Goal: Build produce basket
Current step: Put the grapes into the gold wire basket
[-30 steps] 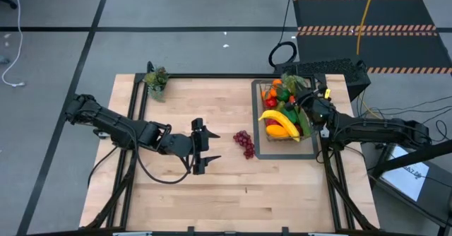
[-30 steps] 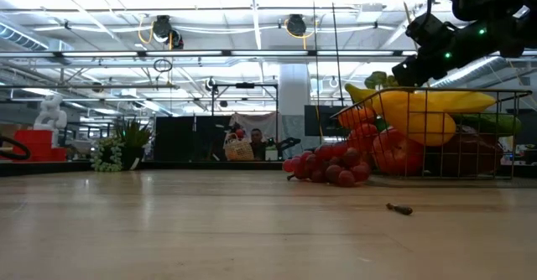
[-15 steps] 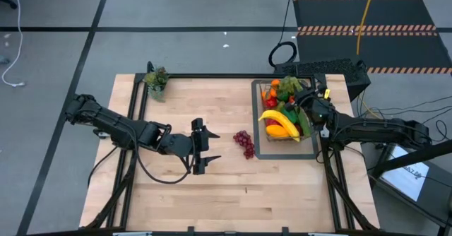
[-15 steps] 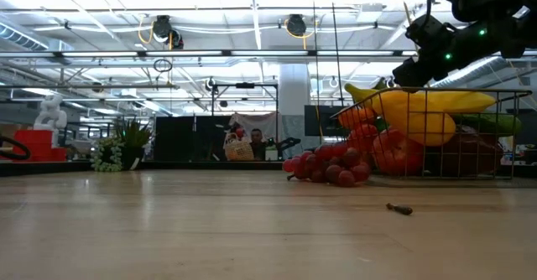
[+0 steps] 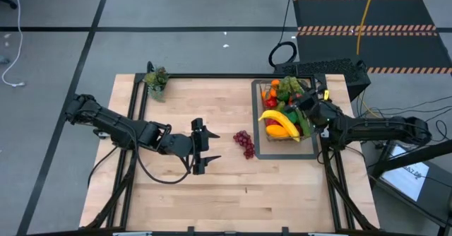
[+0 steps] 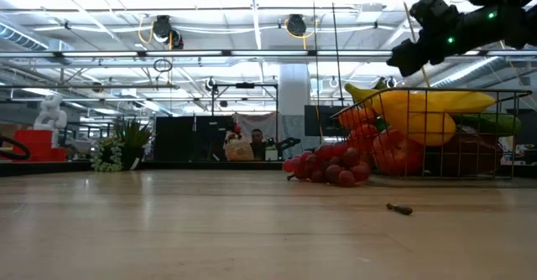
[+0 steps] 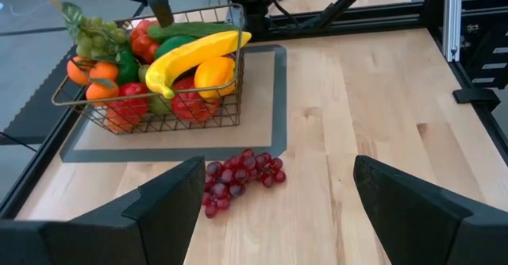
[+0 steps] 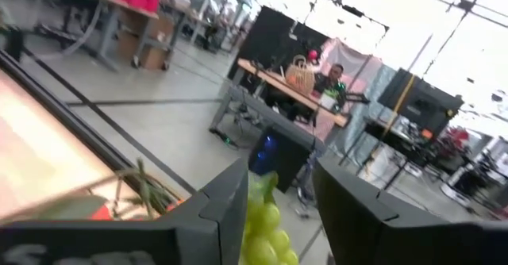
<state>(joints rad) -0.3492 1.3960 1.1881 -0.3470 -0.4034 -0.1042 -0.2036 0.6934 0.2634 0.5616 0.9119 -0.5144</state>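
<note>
The basket (image 5: 282,118) sits on a dark tray (image 5: 257,120) at the right of the surface (image 5: 212,186), heaped with a banana (image 7: 194,55), oranges, red pieces and green grapes (image 5: 288,86) at its far end. The right tool (image 5: 305,100) hangs above that heap, fingers parted a little with the green grapes between them; whether it grips them I cannot tell. The purple grapes (image 5: 244,143) lie alone on the surface, just beside the tray. The left tool (image 5: 203,146) waits near them, wide open and empty. That bunch looks light and knobbly, likely to roll or dangle; I'd pinch it across its thick middle rather than one berry.
</note>
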